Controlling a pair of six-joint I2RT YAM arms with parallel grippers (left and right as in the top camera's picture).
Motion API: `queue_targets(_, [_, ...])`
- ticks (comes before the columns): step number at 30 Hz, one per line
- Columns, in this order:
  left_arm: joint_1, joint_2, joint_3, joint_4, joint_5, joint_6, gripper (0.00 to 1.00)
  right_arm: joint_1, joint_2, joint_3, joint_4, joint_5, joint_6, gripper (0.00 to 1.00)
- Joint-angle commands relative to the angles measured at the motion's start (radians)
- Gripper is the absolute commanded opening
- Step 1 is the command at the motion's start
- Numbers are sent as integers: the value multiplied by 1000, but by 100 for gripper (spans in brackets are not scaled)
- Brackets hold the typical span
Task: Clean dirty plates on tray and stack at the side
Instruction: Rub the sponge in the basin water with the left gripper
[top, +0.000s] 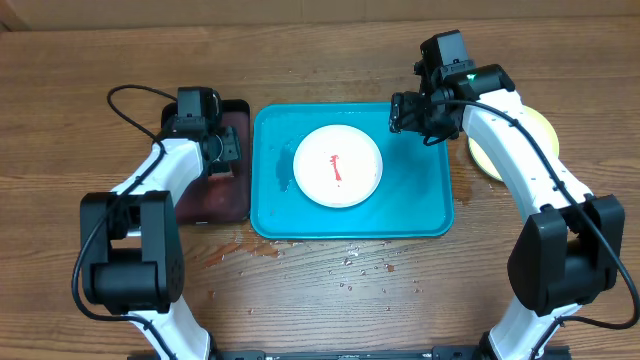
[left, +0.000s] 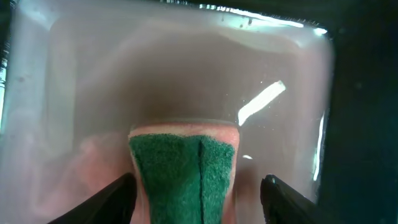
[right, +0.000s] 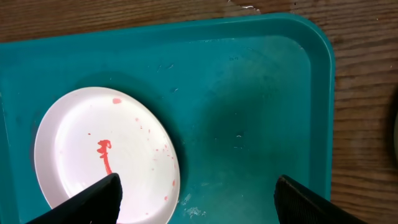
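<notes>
**Wood bench (top: 60, 60), one dirty plate to scrub**

The white plate (top: 338, 166), with a red smear, lies in the blue tray (top: 420, 215). The left pincer (left: 198, 186) is spread around the green sponge (left: 180, 168) in the black tray (top: 238, 190). It should squeeze the sponge's middle firmly before lifting. The right pincer (right: 198, 186) hangs spread and empty over the blue tray's corner. It could steady the plate's rim. A pale plate (top: 543, 127) sits beside the tray.

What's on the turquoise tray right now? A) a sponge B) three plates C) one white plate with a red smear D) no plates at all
C: the overhead view shows a single white plate with a red smear lying on the tray, and nothing else on it.
</notes>
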Motion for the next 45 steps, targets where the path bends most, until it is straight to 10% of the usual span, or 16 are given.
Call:
queue_targets(1, [0, 33, 20, 8, 14, -34, 62, 0, -21, 19, 6, 7, -4, 80])
queue_targets(22, [0, 31, 126, -131, 2, -53, 5, 0, -21, 19, 8, 14, -4, 80])
queue_targets(45, [-24, -21, 197, -276, -126, -83, 4, 0, -21, 19, 5, 14, -4, 100])
